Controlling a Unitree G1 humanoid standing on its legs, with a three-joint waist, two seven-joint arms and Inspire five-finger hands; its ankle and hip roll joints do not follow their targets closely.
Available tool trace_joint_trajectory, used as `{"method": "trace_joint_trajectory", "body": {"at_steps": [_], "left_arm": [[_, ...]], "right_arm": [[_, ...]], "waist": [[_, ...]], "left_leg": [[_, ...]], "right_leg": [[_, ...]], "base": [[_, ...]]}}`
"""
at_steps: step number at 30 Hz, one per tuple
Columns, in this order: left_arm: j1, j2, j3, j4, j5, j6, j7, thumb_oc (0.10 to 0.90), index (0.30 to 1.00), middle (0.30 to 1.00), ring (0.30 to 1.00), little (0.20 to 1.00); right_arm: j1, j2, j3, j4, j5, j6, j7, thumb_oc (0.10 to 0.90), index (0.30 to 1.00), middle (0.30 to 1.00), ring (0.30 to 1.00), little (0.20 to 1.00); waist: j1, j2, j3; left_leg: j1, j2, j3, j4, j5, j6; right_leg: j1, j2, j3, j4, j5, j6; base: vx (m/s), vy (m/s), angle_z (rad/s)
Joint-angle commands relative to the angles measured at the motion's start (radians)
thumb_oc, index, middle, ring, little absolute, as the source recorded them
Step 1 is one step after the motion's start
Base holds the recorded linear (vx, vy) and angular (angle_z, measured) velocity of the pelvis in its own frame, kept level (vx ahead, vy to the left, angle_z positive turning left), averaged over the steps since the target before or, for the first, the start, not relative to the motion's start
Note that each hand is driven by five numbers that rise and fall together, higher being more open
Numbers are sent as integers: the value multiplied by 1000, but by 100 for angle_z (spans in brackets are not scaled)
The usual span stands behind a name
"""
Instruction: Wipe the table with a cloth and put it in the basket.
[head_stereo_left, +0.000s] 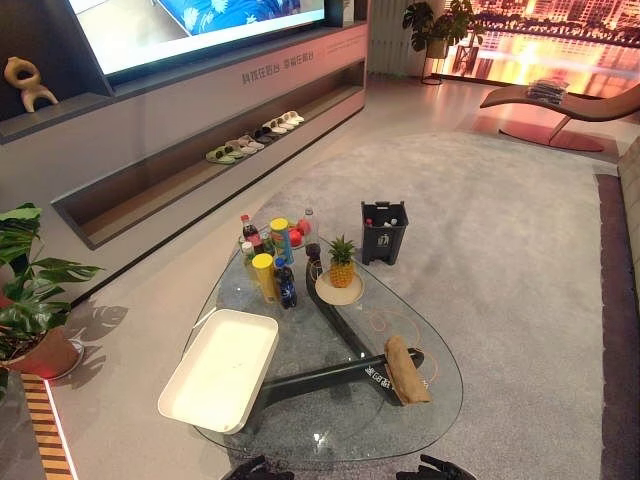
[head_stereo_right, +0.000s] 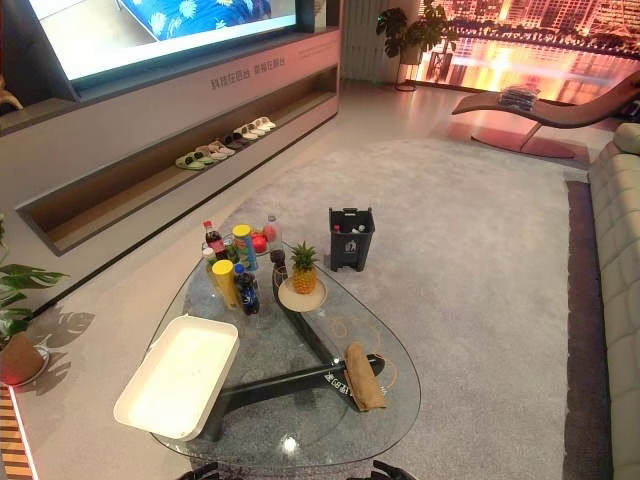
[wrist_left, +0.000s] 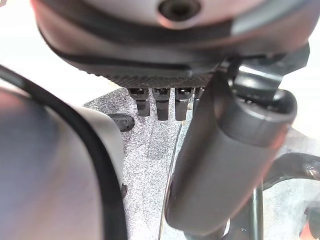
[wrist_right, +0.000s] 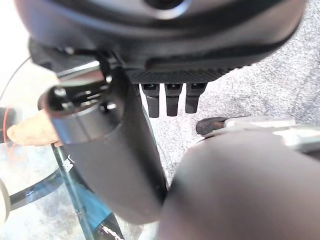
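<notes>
A folded brown cloth (head_stereo_left: 407, 369) lies on the right side of the glass table (head_stereo_left: 330, 432), over the dark frame beneath. A white rectangular basket (head_stereo_left: 222, 368) rests on the table's left part, with nothing in it. My left hand (head_stereo_left: 258, 468) and right hand (head_stereo_left: 435, 468) hang low at the table's near edge, apart from the cloth. In the left wrist view the left hand (wrist_left: 225, 165) has straight fingers and holds nothing. The right hand (wrist_right: 110, 160) is likewise open, and the cloth (wrist_right: 30, 131) shows past its thumb.
Several bottles and cans (head_stereo_left: 270, 265) and a pineapple on a plate (head_stereo_left: 342, 262) crowd the table's far end. A dark bin (head_stereo_left: 383, 232) stands on the carpet beyond. A potted plant (head_stereo_left: 25, 290) is at the left, a sofa (head_stereo_right: 620, 280) at the right.
</notes>
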Motion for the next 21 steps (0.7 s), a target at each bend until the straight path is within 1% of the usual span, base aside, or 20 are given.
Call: {"method": "trace_joint_trajectory", "body": {"at_steps": [1,5,7,9,10,11,15,16,17,18,19,20,21], "left_arm": [[-80,-14,1,34,1,1,6,800,900,900,900,900],[-81,-10,2,23,1,10,13,800,900,900,900,900],[-82,-5,5,0,-12,19,17,800,900,900,900,900],[-77,-3,0,-19,-18,28,31,800,900,900,900,900],[-77,-3,0,-19,-18,28,31,800,900,900,900,900],[-70,-2,0,-45,-36,48,61,800,900,900,900,900],[-48,2,3,-103,-48,72,96,800,900,900,900,900],[-38,2,-2,-124,-58,79,108,800,900,900,900,900],[-34,2,-1,-133,-58,81,112,800,900,900,900,900],[-30,0,0,-145,-59,84,119,800,900,900,900,900],[-27,-2,-2,-171,-81,92,129,800,900,900,900,900],[-31,-5,-3,-180,-101,89,135,800,900,900,900,900],[-35,-6,-5,-188,-106,88,139,800,900,900,900,900]], "right_arm": [[-56,-1,49,-13,-22,-89,-32,800,900,900,900,900],[-62,-5,64,-65,-22,-134,-68,800,900,900,900,900],[-66,-13,77,-120,-23,-156,-100,800,900,900,900,900],[-66,-23,85,-177,-27,-162,-134,800,900,900,900,900],[-66,-23,85,-177,-27,-162,-134,800,900,900,900,900],[-67,-35,95,-280,-30,-158,-197,800,900,900,900,900],[-51,-69,93,-536,-61,-80,-318,800,900,900,900,900],[-40,-75,90,-601,-77,-70,-352,800,900,900,900,900],[-37,-77,88,-633,-82,-55,-365,800,900,900,900,900],[-33,-80,86,-669,-91,-49,-384,800,900,900,900,900],[-29,-90,83,-730,-112,-54,-432,800,900,900,900,900],[-35,-97,79,-759,-121,-70,-468,800,900,900,900,900],[-40,-100,75,-780,-124,-67,-479,800,900,900,900,900]], "waist": [[3,-12,9],[4,-14,20],[4,-15,30],[5,-16,38],[5,-16,38],[5,-18,51],[-2,-18,73],[-4,-18,79],[-5,-17,81],[-7,-17,86],[-9,-14,98],[-11,-10,112],[-12,-9,121]], "left_leg": [[7,-29,37,15,-98,15],[-1,-25,37,21,-94,12],[-9,-22,37,23,-93,10],[-19,-21,35,28,-91,11],[-19,-21,35,28,-91,11],[-34,-19,33,37,-89,12],[-68,-21,28,61,-90,16],[-79,-22,25,68,-90,18],[-84,-22,24,70,-90,19],[-91,-23,22,74,-89,20],[-114,-24,18,83,-87,23],[-132,-25,16,89,-85,25],[-144,-25,15,93,-83,25]], "right_leg": [[-30,-72,-73,54,-20,76],[-38,-76,-75,60,-18,78],[-47,-79,-77,64,-17,79],[-56,-81,-79,69,-14,79],[-56,-81,-79,69,-14,79],[-73,-85,-77,77,-12,79],[-107,-92,-76,99,-13,74],[-117,-95,-76,107,-15,72],[-123,-96,-75,110,-15,72],[-131,-97,-74,115,-15,71],[-154,-100,-74,129,-17,67],[-173,-102,-73,142,-21,64],[-186,-104,-72,151,-22,63]], "base": [[37,-11,0],[37,-12,0],[0,0,0],[0,0,0],[0,0,0],[0,0,0],[4,3,-10],[5,11,-10],[-2,13,-4],[0,0,0],[-59,43,-2],[-83,45,-2],[-120,41,-2]]}}
